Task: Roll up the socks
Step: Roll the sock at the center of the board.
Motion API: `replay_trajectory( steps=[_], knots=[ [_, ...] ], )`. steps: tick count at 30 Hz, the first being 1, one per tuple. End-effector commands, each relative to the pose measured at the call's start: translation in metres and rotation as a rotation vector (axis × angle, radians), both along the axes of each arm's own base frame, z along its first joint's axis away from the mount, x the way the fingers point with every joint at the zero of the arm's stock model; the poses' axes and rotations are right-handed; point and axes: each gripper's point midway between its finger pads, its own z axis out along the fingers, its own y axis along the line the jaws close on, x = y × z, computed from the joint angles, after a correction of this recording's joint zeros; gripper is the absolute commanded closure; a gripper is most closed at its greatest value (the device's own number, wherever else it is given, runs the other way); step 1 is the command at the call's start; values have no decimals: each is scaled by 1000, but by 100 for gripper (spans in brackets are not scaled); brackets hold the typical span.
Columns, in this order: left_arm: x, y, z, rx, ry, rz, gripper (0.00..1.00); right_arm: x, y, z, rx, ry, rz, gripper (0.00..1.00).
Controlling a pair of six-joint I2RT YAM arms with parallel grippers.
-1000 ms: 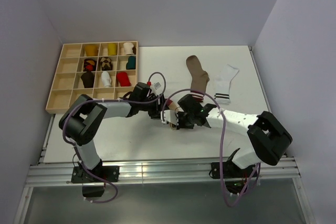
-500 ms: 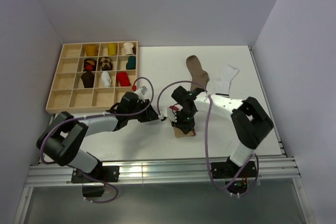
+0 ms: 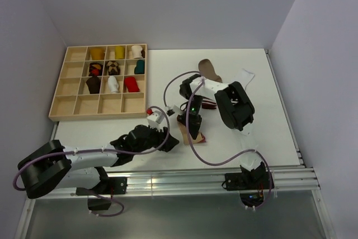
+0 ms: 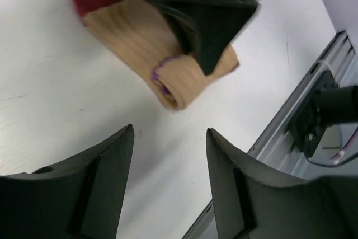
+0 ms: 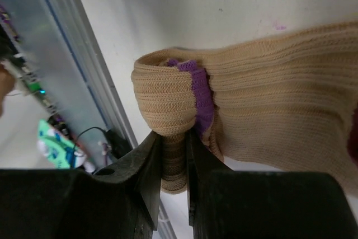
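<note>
Right gripper (image 5: pixel 174 158) pinches the rolled end of the tan sock (image 5: pixel 268 93) at the front of the table (image 3: pixel 268 138); left gripper (image 4: pixel 168 160), open and empty, faces that roll, the sock's length running away beyond.

No lettering, label, brand mark, number or sign can be read in any view. Surfaces inspected: tan sock (image 5: pixel 268 82), wooden tray (image 3: pixel 106 46), desk (image 3: pixel 168 65), all plain. A green patch (image 5: pixel 56 144) beyond the desk edge in the right wrist view is too blurred to read.
</note>
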Motion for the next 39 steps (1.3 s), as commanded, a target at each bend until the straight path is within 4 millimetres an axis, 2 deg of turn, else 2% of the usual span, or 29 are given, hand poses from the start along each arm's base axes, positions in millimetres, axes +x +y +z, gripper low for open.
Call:
replay_trajectory(
  steps=[1, 4, 6, 7, 12, 23, 27, 29, 32, 33, 35, 36, 38, 39],
  knots=[
    [7, -21, 25, 25, -188, -22, 37, 6, 3, -13, 17, 45, 41, 83],
    [7, -38, 15, 132, -225, -72, 34, 7, 3, -18, 4, 69, 33, 83],
    [13, -41, 10, 213, -262, -63, 33, 9, 3, -19, 8, 79, 30, 82],
    [12, -53, 9, 233, -278, -79, 32, 9, 2, -20, 7, 80, 28, 82],
    [18, -75, 6, 286, -326, -123, 30, 12, 0, -22, 4, 91, 17, 82],
    [23, -86, -15, 376, -344, -181, 31, 16, 3, -21, 20, 96, 11, 82],
    [24, -89, -23, 369, -320, -194, 35, 16, 2, -21, 18, 99, 8, 82],
    [24, -89, -25, 356, -304, -202, 38, 16, 2, -21, 19, 99, 6, 82],
    [24, -91, -28, 343, -280, -215, 50, 18, 4, -20, 31, 101, -5, 81],
    [23, -92, -30, 338, -275, -221, 59, 18, 5, -19, 39, 100, -9, 78],
    [19, -93, -34, 319, -250, -239, 68, 20, 6, -16, 47, 94, -18, 75],
    [18, -92, -39, 322, -235, -247, 76, 21, 8, -15, 55, 87, -23, 72],
    [16, -93, -45, 315, -203, -253, 83, 24, 12, -10, 76, 77, -49, 70],
    [13, -92, -52, 319, -177, -266, 90, 27, 14, -10, 80, 64, -65, 69]
  ],
)
